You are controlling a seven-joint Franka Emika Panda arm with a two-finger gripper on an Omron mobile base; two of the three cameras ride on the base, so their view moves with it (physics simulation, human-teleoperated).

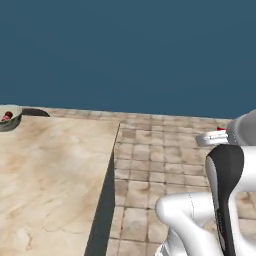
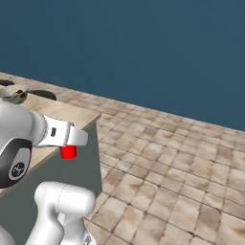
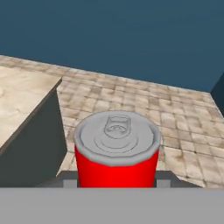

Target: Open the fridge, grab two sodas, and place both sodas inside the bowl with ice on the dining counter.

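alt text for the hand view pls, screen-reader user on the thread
A bright red soda can with a grey pull-tab lid sits upright in the hand. Behind it, a brown tiled floor meets a dark blue wall; the beige dining counter juts in at left.

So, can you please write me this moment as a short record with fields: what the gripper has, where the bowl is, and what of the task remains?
held item: red soda can, upright, silver top facing the hand camera
gripper: shut on the can, one finger at each side
can position: over the tiled floor, beside the counter's corner, not above its top
bowl: at the far left edge of the beige counter
bowl contents: something dark red lies inside; ice cannot be made out
remaining: this can is not yet in the bowl
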